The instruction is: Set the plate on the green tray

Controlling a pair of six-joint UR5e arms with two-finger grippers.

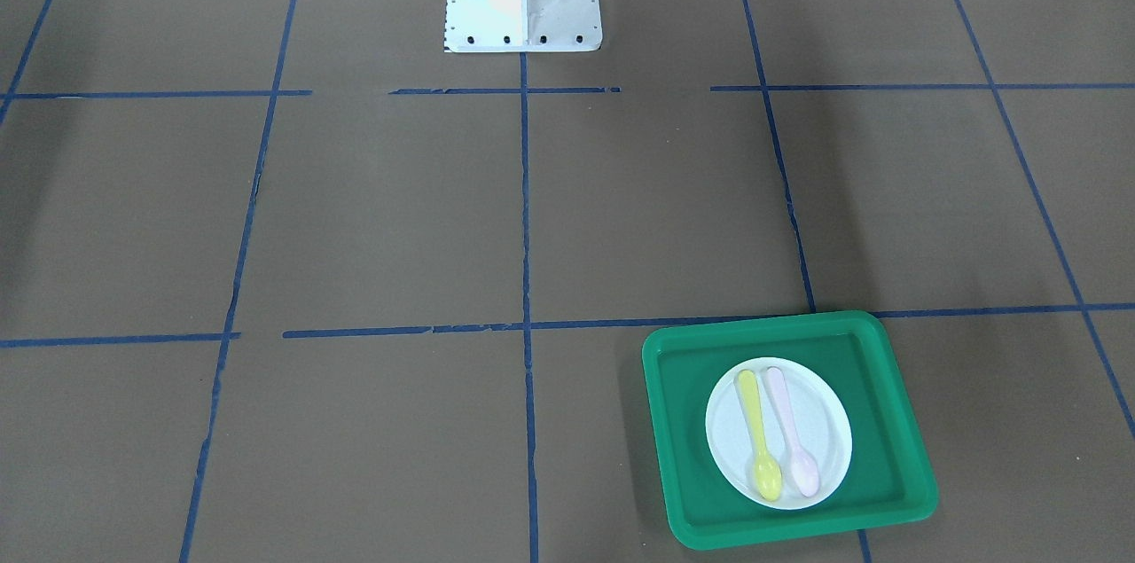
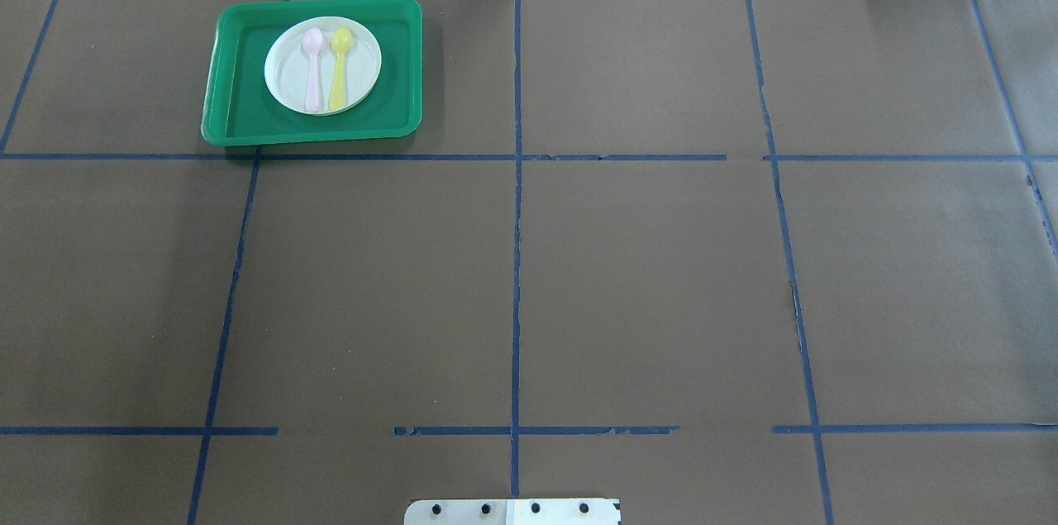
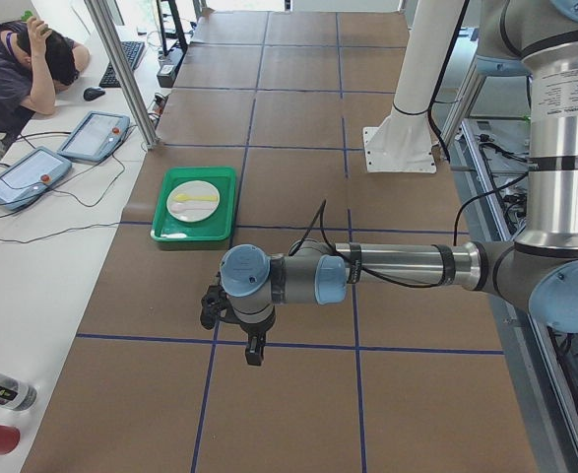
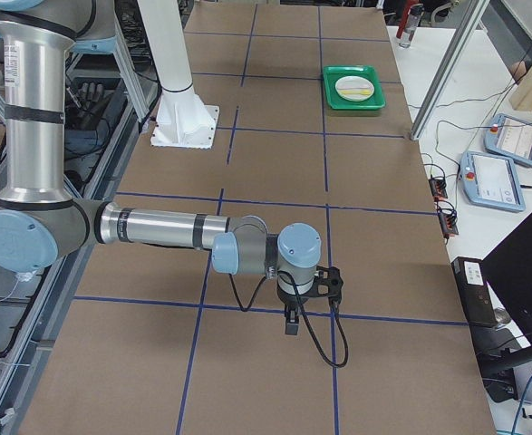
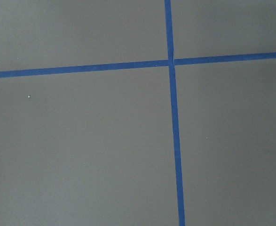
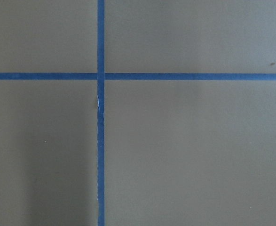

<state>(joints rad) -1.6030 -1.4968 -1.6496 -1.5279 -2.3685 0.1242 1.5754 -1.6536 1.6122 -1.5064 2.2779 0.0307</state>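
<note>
Looks done tbh: plate (image 2: 285, 72) already being carried by green tray (image 2: 240, 118), upper left of overhead frame, pink spoon (image 2: 312, 70) and yellow spoon (image 2: 340, 72) lying on it. Both left gripper (image 3: 254, 350) and right gripper (image 4: 291, 324) being shown only side-on, finger opening can't be told. Tray best being left alone.

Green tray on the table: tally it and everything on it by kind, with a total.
Trays: 1, the green tray
Plates: 1, the plate, lying in the tray
Spoons: 2, the yellow spoon and the pink spoon, both on the plate
Total: 4
</note>
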